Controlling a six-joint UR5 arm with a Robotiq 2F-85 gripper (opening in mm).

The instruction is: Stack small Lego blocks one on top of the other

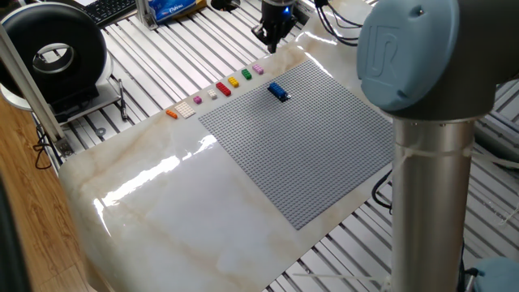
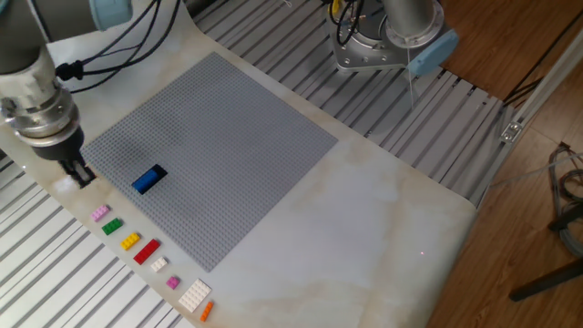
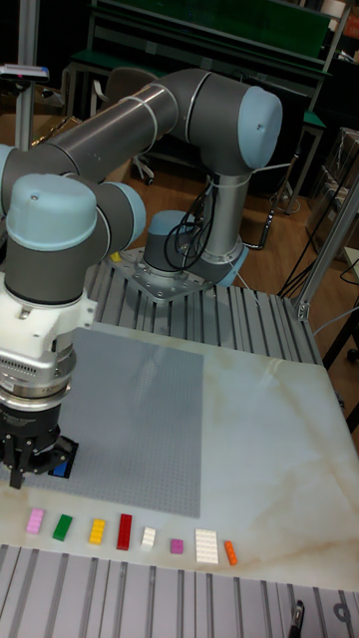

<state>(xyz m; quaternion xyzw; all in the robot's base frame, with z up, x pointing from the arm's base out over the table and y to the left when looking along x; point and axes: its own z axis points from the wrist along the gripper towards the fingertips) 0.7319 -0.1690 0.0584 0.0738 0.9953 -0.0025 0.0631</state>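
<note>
A blue Lego block [image 2: 146, 180] sits on the grey baseplate [image 2: 228, 128] near its edge, with a black piece showing at one end of it. That block [image 1: 278, 92] stands free of the gripper. The pink block [image 2: 99, 212] lies at the end of a row of bricks on the marble beside the plate. My gripper [image 2: 80, 174] hovers just off the plate's edge, to one side of both the blue block and the pink one [image 1: 258, 70]. In the tall view the gripper [image 3: 35, 469] has its fingers slightly apart with nothing between them, and partly hides the blue block [image 3: 65, 467].
The row continues with a green brick [image 2: 112, 226], yellow [image 2: 130, 240], red [image 2: 147, 251], small white [image 2: 158, 264], small purple [image 2: 173, 282], a larger white plate [image 2: 194, 295] and orange [image 2: 206, 311]. The arm's base [image 2: 387, 41] stands behind the marble top.
</note>
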